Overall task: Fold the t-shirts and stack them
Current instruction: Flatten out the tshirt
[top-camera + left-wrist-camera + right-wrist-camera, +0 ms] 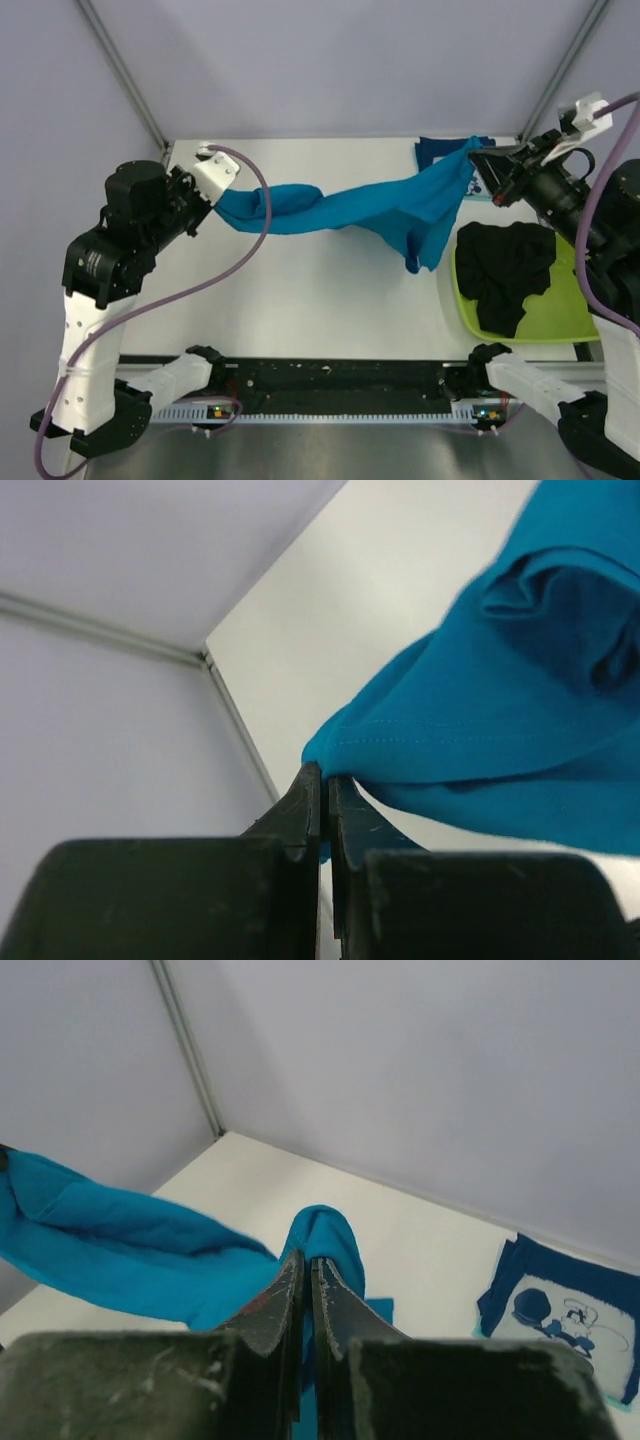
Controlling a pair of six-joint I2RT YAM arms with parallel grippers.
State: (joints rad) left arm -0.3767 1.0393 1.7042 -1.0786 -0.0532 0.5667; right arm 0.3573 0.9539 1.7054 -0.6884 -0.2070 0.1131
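- My left gripper [210, 203], near the far left corner of the table [330, 310], is clenched on one edge of the teal-blue shirt [370, 210]. The left wrist view shows the jaws pressed together with a stitched hem caught at their tips.
- That shirt hangs in the air between both arms, stretched across the far half of the table. It sags and bunches, and a loose part droops on the right side.
- The left arm's purple cable [262, 205] loops across the cloth, and I judge it could snag.
- My right gripper [478, 166], near the far right corner, grips the shirt's other end. The jaws are closed on the fabric.
- The navy shirt [565, 1315] lies flat by the far right corner, print up. It looks already folded, so I count one done.
- The black shirt [505, 265] sits crumpled in the lime-green basin [570, 315] at the right edge, untouched.
- Left to do: lay and fold the teal one, stack it, then the black one.
- The basin crowds the right side, so open folding room lies toward the middle.
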